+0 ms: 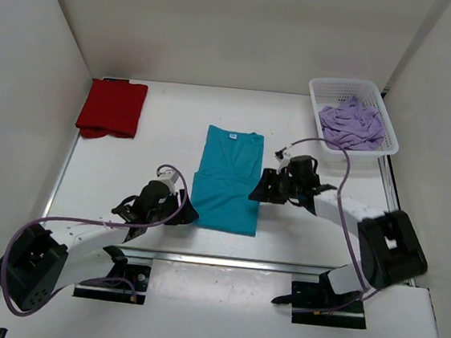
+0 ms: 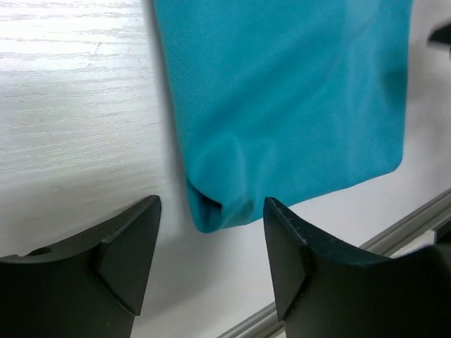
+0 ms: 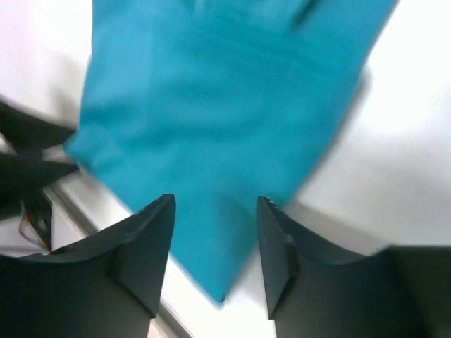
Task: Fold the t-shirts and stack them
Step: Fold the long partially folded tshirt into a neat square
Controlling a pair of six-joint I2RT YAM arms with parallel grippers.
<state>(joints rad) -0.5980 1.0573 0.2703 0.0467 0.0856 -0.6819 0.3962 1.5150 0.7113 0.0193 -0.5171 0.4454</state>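
Table [image 1: 175, 107]: white wood-grain surface boxed by white walls at 9, 12 and 3 o'clock. A metal rail [image 1: 240, 261] runs along its 6 o'clock edge.
Teal-blue t-shirt [image 1: 226, 181]: lies at the table's centre as a long flat panel, collar toward 12 o'clock and hem toward 6 o'clock. Its long edges run straight. The hem stops near the rail without touching it.
Basket [image 1: 341, 84]: white lattice, at the table's 2 o'clock corner, close to the right wall.
Red t-shirt [image 1: 112, 107]: folded at 10 o'clock, near the left wall and well apart from the teal-blue t-shirt, with bare tabletop between them.
Lavender t-shirt [image 1: 351, 124]: crumpled inside the basket.
Left gripper [image 2: 213, 204]: at the 7 o'clock corner of the teal-blue t-shirt. Its jaws are spread, and the doubled corner lies on the table between them, unclamped.
Right gripper [image 3: 215, 203]: at the 4 o'clock edge of the teal-blue t-shirt. Its jaws are parted, and the cloth below is not pinched.
White tag [image 1: 232, 136]: inside the collar of the teal-blue t-shirt, at its 12 o'clock end.
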